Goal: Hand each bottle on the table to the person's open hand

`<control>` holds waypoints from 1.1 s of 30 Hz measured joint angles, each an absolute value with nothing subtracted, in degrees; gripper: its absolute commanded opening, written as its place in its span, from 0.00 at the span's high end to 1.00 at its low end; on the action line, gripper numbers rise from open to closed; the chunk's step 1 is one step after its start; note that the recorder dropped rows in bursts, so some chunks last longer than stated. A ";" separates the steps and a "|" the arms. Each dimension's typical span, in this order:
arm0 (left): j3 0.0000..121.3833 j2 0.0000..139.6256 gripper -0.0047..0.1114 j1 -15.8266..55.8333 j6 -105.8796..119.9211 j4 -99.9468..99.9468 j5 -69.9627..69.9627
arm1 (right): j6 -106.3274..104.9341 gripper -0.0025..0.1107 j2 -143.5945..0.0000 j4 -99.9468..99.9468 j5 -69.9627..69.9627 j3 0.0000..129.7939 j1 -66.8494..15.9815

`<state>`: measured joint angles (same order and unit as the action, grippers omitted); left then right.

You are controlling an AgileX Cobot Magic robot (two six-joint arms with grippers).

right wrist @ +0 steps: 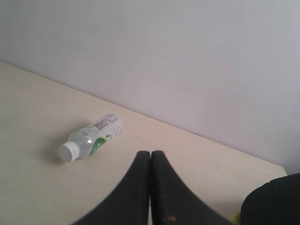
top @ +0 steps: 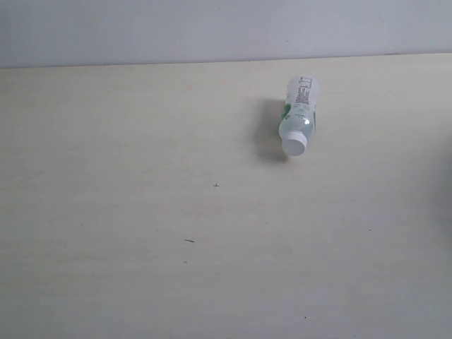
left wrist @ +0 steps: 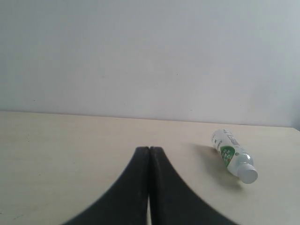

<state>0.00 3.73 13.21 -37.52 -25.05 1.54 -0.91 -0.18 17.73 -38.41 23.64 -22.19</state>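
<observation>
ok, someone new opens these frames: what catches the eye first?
The lone bottle, clear with a white cap and white-green label, lies on its side on the pale table, right of centre toward the far edge in the exterior view. Next come the black left gripper and right gripper, one in each wrist view, both shut, empty and apart from the bottle.

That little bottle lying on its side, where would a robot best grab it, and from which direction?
Probably across the labelled middle of the bottle, coming straight down from above. It lies flat on the table, so its round sides are free, while the narrow white cap offers little hold. The jaws would straddle its width.
</observation>
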 measured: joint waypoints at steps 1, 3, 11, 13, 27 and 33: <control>0.00 3.73 0.96 13.21 -37.52 -25.05 1.54 | -0.91 0.98 -0.18 17.73 -38.41 23.64 -22.19; 0.00 3.73 0.96 13.21 -37.52 -25.05 1.54 | -0.91 0.98 -0.18 17.73 -38.41 23.64 -22.19; 0.00 3.73 0.96 13.21 -37.52 -25.05 1.54 | -0.91 0.98 -0.18 17.73 -38.41 23.64 -22.19; 0.00 3.73 0.96 13.21 -37.52 -25.05 1.54 | -0.91 0.98 -0.18 17.73 -38.41 23.64 -22.19; 0.00 3.73 0.96 13.21 -37.52 -25.05 1.54 | -0.91 0.98 -0.18 16.83 -38.22 23.64 -22.19; 0.00 3.73 0.96 13.21 -37.52 -25.05 1.54 | -0.91 0.98 -0.18 15.02 -38.04 23.64 -22.19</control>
